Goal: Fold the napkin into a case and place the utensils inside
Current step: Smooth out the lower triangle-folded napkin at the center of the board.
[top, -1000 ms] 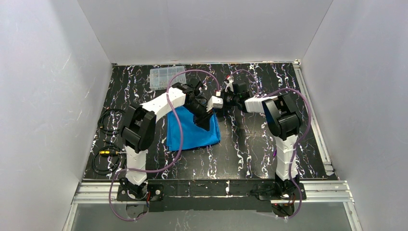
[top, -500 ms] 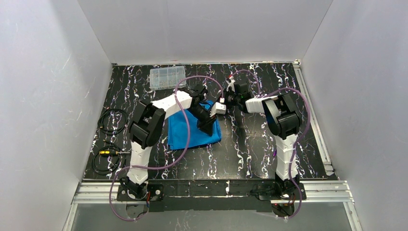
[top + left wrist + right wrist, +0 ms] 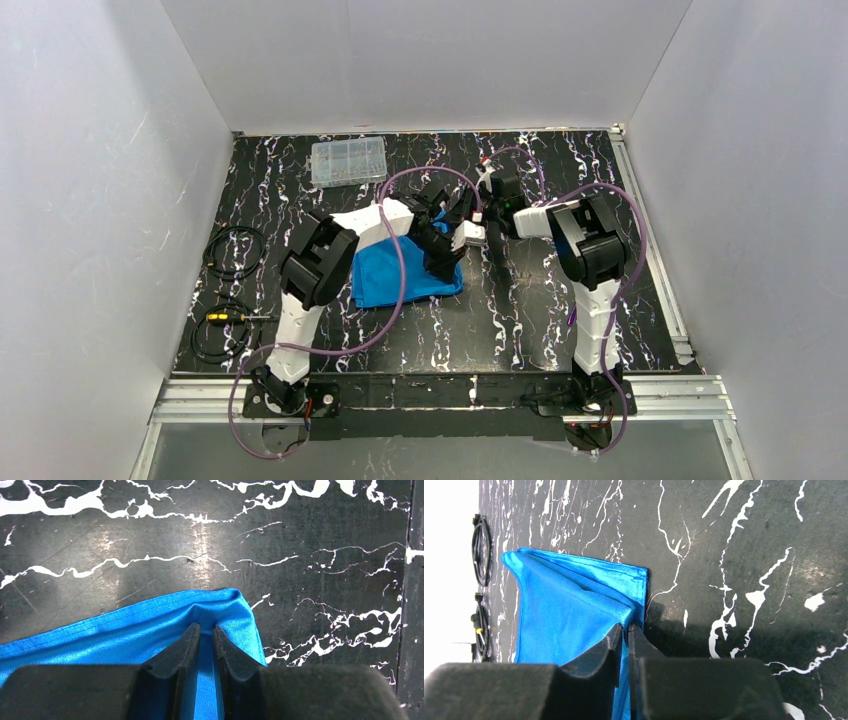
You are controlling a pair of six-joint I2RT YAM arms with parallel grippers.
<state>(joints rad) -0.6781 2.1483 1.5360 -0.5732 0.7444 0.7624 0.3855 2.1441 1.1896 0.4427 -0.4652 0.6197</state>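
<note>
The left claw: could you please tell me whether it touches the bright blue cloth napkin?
Touching. The left wrist view shows the left claw pinching a raised ridge of the bright blue cloth napkin between its fingers.

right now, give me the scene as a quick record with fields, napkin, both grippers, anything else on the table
napkin: bright blue, folded in layers, lying left of centre on the table
left gripper: shut on a raised fold near the napkin's corner
right gripper: jaws nearly together at the napkin's folded edge; grip unclear
utensils: not visible in any view
clear compartment box: far left of the table, apart from the napkin
black cables: coiled at the table's left edge
</note>
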